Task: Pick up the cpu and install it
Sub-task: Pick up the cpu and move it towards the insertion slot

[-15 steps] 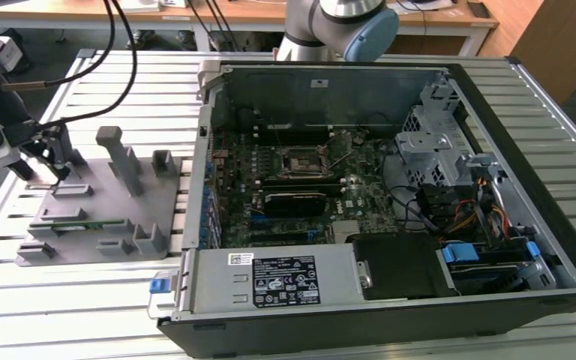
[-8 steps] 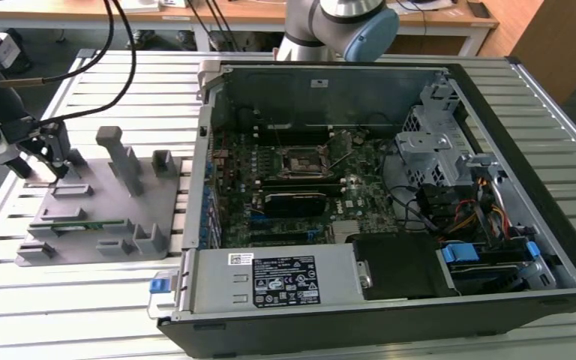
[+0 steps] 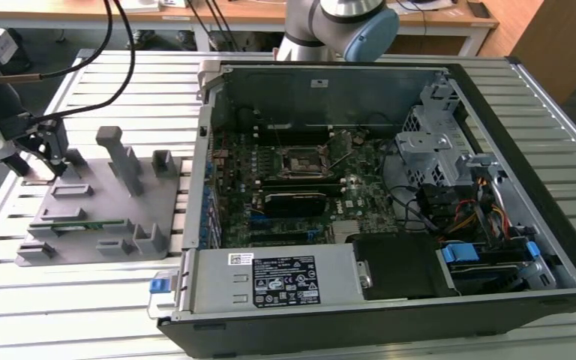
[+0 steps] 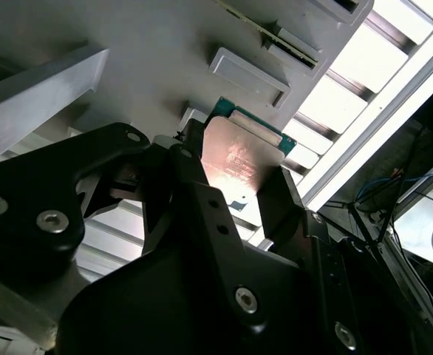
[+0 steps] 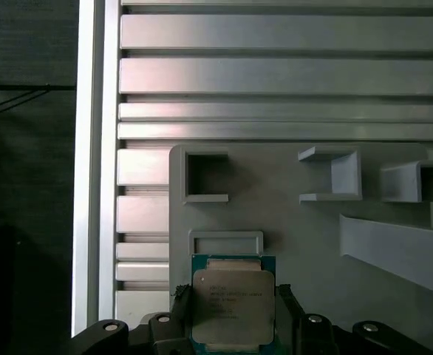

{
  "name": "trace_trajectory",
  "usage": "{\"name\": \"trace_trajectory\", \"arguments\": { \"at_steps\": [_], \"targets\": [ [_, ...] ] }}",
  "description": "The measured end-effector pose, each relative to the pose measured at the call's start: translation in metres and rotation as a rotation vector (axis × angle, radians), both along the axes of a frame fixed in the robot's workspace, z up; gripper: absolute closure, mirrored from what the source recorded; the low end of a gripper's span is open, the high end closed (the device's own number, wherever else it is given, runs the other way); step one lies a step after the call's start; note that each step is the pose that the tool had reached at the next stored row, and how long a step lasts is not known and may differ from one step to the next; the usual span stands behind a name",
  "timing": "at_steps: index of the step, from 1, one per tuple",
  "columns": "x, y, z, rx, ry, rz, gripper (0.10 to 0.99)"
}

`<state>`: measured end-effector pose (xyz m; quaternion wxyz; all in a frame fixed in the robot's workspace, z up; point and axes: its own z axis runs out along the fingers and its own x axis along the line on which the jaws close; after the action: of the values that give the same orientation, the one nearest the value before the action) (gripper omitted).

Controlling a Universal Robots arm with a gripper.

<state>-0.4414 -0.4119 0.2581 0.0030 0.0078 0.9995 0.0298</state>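
Exterior view: the gripper (image 3: 43,166) is at the exterior view's left, low over the grey fixture tray (image 3: 98,225) on the slatted metal table (image 3: 118,75), well apart from the open computer case (image 3: 528,150). The motherboard socket (image 3: 301,161) sits inside the case. A thin green circuit strip (image 3: 78,223) lies in a slot on the tray, near the gripper. In the first wrist view, the cpu (image 5: 233,303) sits silvery plate up with a green rim, between the black fingers (image 5: 181,303), just beside a small rectangular pocket (image 5: 226,242) of the tray. The fingers look pressed to two opposite edges of the chip, pinching it. In the second wrist view, the cpu (image 4: 235,159) sits between the fingers (image 4: 194,192) with tray blocks beyond it. The chip is lifted clear of the tray.
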Motion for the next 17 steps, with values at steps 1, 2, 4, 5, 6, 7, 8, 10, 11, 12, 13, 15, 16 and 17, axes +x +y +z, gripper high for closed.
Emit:
{"name": "trace_trajectory", "arguments": {
  "at_steps": [1,2,4,5,6,7,8,10,11,12,13,15,16,17],
  "targets": [
    [0.0,0.0,0.0004,0.0,0.0,0.0,0.549],
    [0.0,0.0,0.001,0.0,0.0001,0.0,0.549],
    [0.0,0.0,0.0017,0.0,-0.0001,0.0,0.549],
    [0.0001,0.0001,0.0019,0.0,-0.0001,0.0,0.549],
    [0.0001,0.0003,0.0022,0.0,-0.0001,0.0,0.549],
    [0.0,0.0003,0.0025,0.0,0.0001,0.0,0.549],
    [0.0,0.0004,0.0027,0.0,0.0,0.0,0.549],
    [0.0,0.0006,0.0031,0.0,0.0002,0.0,0.549],
    [0.0,0.0008,0.0033,0.0,0.0002,0.0,0.549],
    [0.0,0.001,0.0037,0.0,0.0003,0.0,0.549],
    [0.0,0.0013,0.0041,-0.001,0.0003,0.0,0.549],
    [0.0,0.0019,0.0048,-0.001,0.0001,0.0,0.549],
    [0.0,0.0023,0.0053,-0.002,0.0,0.0,0.549],
    [0.0,0.0026,0.0058,-0.003,0.0002,0.0,0.549]
  ]
}}
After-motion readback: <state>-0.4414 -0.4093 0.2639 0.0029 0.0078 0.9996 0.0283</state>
